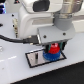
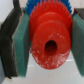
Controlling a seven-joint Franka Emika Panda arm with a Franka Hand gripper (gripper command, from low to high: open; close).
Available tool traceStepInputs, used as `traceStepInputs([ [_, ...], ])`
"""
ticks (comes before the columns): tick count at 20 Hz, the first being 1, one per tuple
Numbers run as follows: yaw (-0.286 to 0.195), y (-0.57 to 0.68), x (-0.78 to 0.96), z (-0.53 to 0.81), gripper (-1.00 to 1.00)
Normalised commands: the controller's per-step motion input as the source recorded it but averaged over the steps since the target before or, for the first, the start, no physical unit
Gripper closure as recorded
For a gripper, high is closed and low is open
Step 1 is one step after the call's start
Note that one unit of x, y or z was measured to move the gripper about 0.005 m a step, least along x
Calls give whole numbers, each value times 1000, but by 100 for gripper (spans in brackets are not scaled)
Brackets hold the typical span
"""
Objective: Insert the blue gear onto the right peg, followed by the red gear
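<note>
In the exterior view the red gear [image 1: 53,49] sits between my gripper's fingers, directly above the blue gear [image 1: 49,56], which lies on the black-bordered grey plate [image 1: 36,59]. My gripper [image 1: 53,48] is shut on the red gear. Up close in the wrist view, the red gear [image 2: 48,40] fills the middle, with its centre hole showing and a teal pad [image 2: 21,42] pressed against each side. A sliver of the blue gear [image 2: 39,4] peeks out beyond it. The right peg is hidden under the gears.
The plate lies on a white table [image 1: 15,72]. A black cable [image 1: 15,37] runs along the exterior view's left toward the gripper. The arm's white body [image 1: 45,15] looms over the plate.
</note>
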Motion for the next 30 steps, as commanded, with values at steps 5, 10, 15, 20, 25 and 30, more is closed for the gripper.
traceStepInputs([
  [5, 0, -198, 143, 207, 100],
  [10, 0, -90, 92, 155, 100],
  [15, 0, -11, 75, 46, 100],
  [20, 0, -12, 165, 447, 100],
  [25, 0, -79, 144, 247, 100],
  [30, 0, 0, 61, 49, 100],
])
